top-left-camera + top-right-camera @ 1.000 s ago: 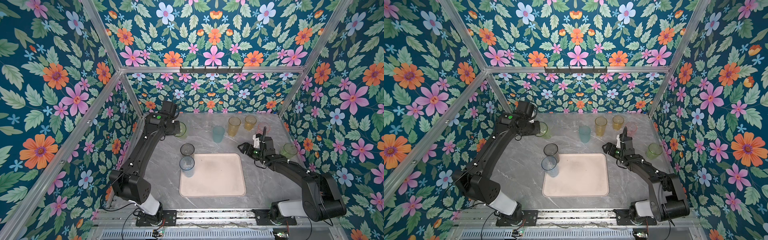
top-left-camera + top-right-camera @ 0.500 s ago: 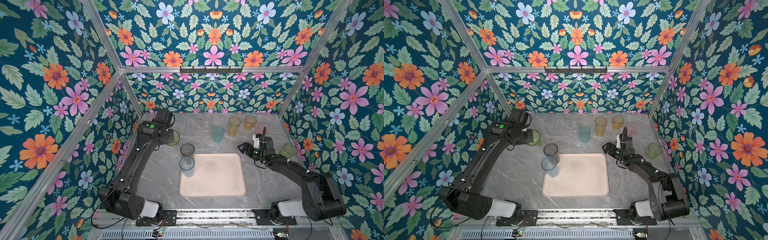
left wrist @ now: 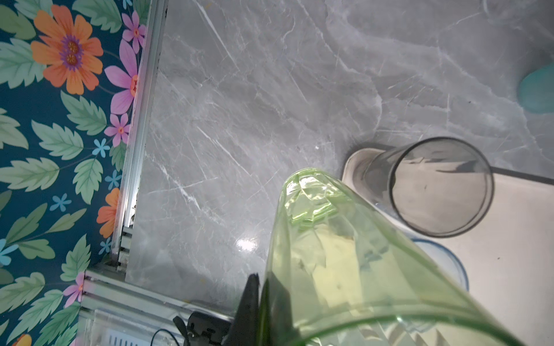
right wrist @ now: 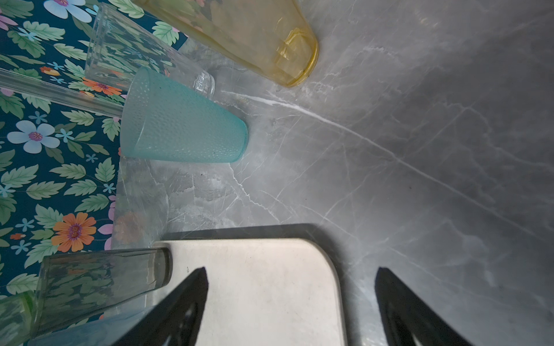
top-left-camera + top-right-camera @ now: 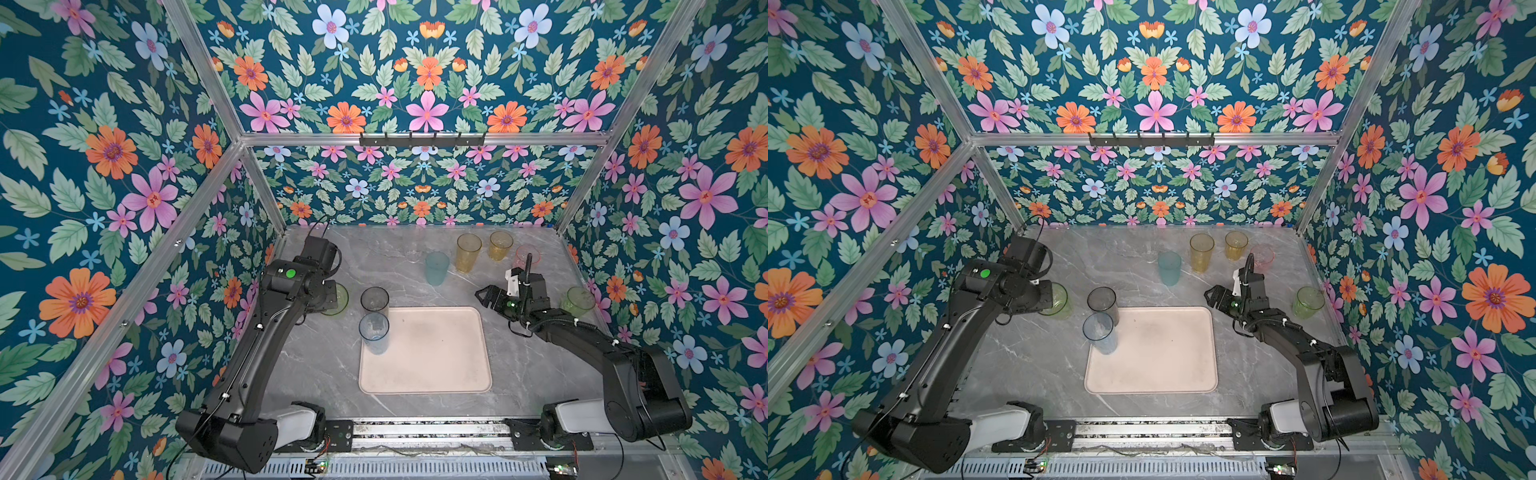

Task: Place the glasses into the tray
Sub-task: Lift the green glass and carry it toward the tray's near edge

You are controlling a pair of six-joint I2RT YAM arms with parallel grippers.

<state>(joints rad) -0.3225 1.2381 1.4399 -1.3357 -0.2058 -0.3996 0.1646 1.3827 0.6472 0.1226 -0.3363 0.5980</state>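
Since the left gripper point(image 3: 263, 302) pinches the green glass point(image 3: 344, 254) by its rim beside the tray point(image 5: 436, 357), it should clear the grey glass point(image 5: 374, 298) before lowering, while the right gripper point(image 5: 483, 296) hovers wide open.

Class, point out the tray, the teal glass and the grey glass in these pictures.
tray point(image 5: 436, 357): a top view, bare floor
teal glass point(image 4: 186, 131): right wrist view, dimpled side
grey glass point(image 3: 379, 176): left wrist view, side wall
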